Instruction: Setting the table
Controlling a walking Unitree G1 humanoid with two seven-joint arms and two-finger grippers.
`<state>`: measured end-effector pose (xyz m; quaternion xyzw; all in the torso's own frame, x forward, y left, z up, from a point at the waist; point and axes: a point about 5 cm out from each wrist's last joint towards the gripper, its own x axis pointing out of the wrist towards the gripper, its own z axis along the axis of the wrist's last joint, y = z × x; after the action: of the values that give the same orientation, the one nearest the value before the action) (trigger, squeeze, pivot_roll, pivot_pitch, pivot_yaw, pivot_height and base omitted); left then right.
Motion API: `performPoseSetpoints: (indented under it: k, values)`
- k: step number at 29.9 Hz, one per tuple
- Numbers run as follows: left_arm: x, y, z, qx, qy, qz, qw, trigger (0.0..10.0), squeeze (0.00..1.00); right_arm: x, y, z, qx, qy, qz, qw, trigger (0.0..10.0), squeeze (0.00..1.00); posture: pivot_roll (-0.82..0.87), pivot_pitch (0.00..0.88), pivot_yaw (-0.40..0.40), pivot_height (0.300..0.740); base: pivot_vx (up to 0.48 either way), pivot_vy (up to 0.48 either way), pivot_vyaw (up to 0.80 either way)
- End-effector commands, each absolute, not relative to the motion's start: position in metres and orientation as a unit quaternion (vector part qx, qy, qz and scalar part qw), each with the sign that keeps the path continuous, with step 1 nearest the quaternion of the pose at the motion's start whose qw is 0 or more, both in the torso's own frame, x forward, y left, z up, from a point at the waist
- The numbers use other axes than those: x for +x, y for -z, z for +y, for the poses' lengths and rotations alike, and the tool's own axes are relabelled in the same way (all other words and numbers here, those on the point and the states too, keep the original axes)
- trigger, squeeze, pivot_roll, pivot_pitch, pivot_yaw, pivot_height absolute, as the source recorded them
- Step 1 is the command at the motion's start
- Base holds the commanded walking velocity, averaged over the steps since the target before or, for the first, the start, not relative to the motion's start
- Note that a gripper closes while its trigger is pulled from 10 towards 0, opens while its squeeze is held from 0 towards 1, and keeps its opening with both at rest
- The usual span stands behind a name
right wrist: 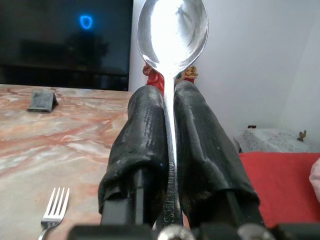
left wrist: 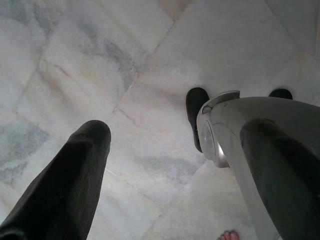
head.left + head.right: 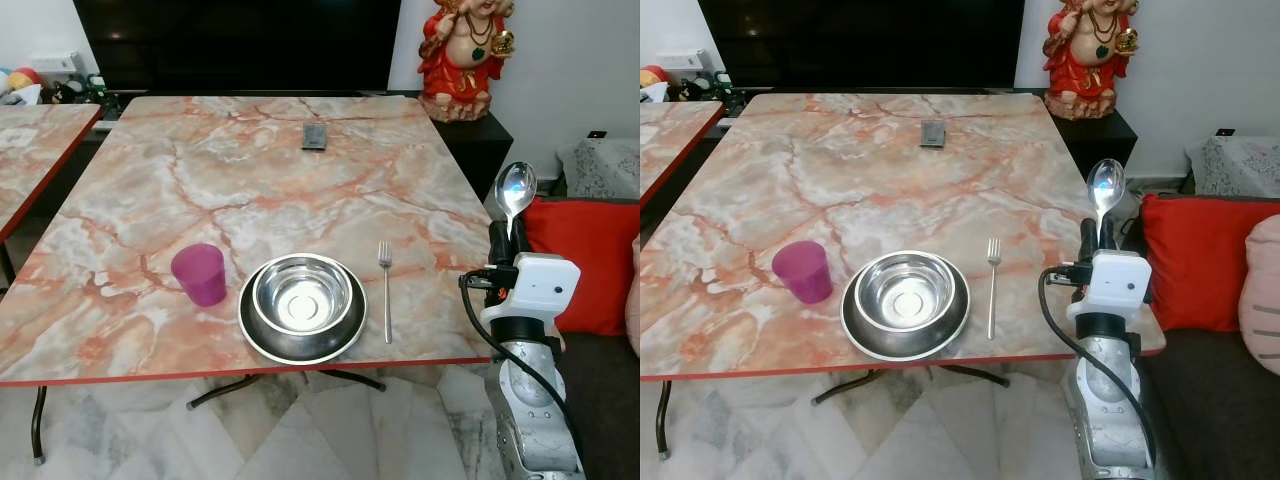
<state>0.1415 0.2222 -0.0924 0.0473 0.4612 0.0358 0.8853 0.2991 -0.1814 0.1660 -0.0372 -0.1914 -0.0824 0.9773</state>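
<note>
My right gripper (image 3: 507, 232) pinches the spoon (image 3: 515, 188) upright, bowl up, off the table's (image 3: 200, 170) right edge. The fork (image 3: 385, 290), lengthwise toward me, lies to my left; the spoon's spot sits between us.

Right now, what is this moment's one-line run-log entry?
right claw: shut on spoon, bowl up, right of fork | left claw: open, over floor | table: bowl on plate, cup

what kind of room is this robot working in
Most likely a home living or dining room. A marble-patterned table is laid with a steel bowl, fork and pink cup; a dark TV screen, red figurine and red cushion stand around it.
</note>
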Motion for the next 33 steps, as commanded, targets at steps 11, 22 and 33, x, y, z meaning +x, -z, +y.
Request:
performPoseSetpoints:
  k: [11,22,33]
  values:
    - [0.126,0.097,0.228,0.045,-0.044,0.484,0.873,10.0,0.00,0.301,-0.165,-0.179,-0.034,0.076,-0.185,0.979,10.0,0.00,-0.01,0.099,-0.034,0.740,0.000,0.305,0.00]
    - [0.131,0.096,0.227,0.044,-0.044,0.481,0.874,10.0,0.00,0.302,-0.164,-0.177,-0.031,0.072,-0.183,0.980,10.0,0.00,-0.01,0.093,-0.031,0.740,0.000,0.000,0.00]
    - [0.134,0.096,0.223,0.040,-0.038,0.479,0.876,10.0,0.00,0.302,-0.163,-0.174,-0.030,0.064,-0.178,0.982,10.0,0.00,-0.01,0.093,-0.031,0.740,0.044,0.000,0.00]
